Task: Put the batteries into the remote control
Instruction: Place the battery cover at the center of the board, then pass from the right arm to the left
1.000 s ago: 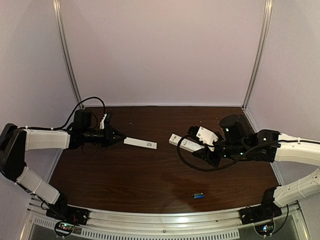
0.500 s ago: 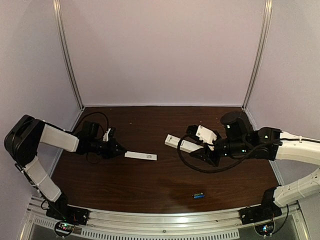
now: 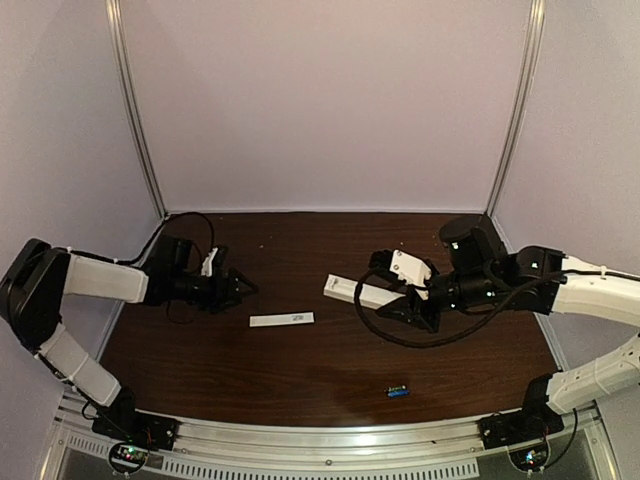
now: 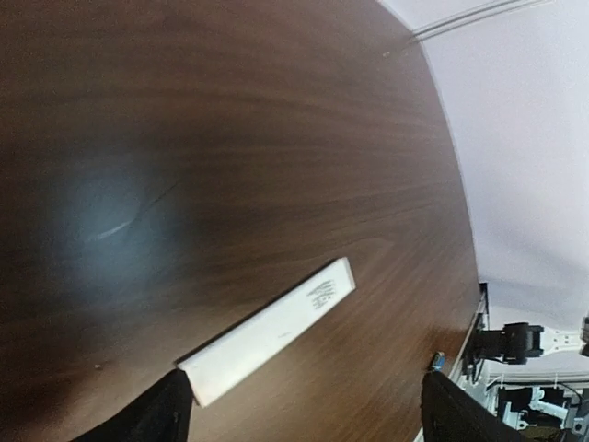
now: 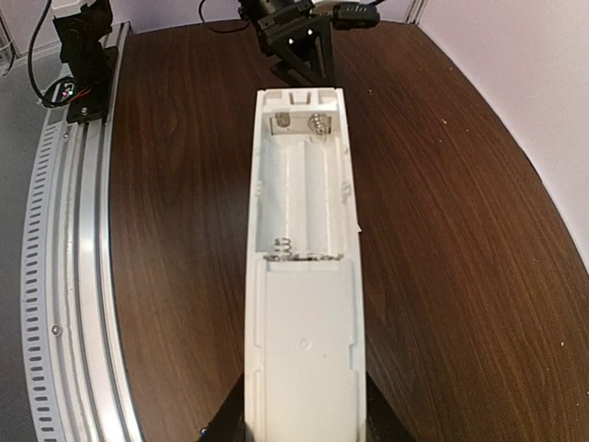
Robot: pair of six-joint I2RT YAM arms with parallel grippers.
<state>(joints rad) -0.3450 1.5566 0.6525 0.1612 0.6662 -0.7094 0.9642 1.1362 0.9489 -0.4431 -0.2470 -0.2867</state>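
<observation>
While clamping remote control (image 3: 350,291), right gripper (image 3: 393,300) points leftward.

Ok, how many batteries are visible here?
2. Two small blue cylindrical batteries lie side by side on the dark wooden table near its front edge. The white plastic remote control has an empty recess.

The right gripper (image 5: 302,428) clamps the remote control (image 5: 302,276) at its near end; the bar runs straight ahead of the fingers (image 5: 227,425), with its open battery recess (image 5: 304,198) and springs (image 5: 283,247) facing up.
</observation>
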